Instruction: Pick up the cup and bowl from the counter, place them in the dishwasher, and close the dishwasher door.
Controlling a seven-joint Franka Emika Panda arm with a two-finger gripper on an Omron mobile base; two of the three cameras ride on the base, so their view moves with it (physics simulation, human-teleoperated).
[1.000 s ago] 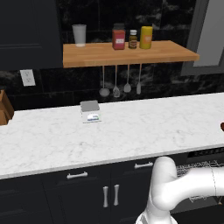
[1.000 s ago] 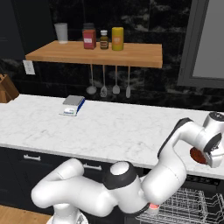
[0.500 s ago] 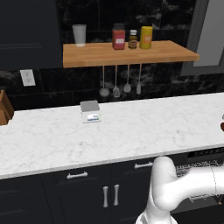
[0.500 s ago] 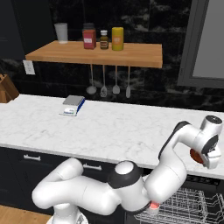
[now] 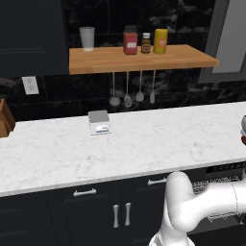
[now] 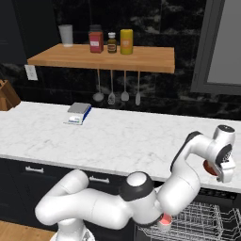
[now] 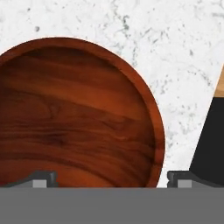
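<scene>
A white robot arm reaches to the far end of a marble table (image 6: 117, 136), its pincer (image 7: 109, 177) poised directly above a reddish-brown wooden bowl (image 7: 74, 113) that rests on the white stone. In the hand view the two dark fingertips (image 7: 41, 178) stand wide apart, one over the bowl's inside and the other just outside its rim, with nothing held between them. Beside the bowl in that view the table ends, and a dark surface and the tan floor show below, cut off by the picture's edge. From the right base view the pincer (image 6: 225, 172) hangs at the table's near edge, with a sliver of the bowl (image 6: 209, 167) showing behind it. Below, the dishwasher (image 6: 202, 221) stands open, its silvery wire rack (image 6: 188, 226) exposed under the table's edge, and the same rack (image 5: 216, 185) shows in the left base view. Farther along the table lies a small grey kitchen scale (image 5: 99, 122), and a wooden knife block (image 5: 5, 122) sits at the left end. Above, a wooden wall shelf (image 5: 139, 57) carries a pale cup (image 5: 87, 38), a red jar (image 5: 130, 41), a small dark bottle (image 5: 146, 43) and a yellow canister (image 5: 160, 41), with utensils (image 5: 133, 91) hanging beneath it.
</scene>
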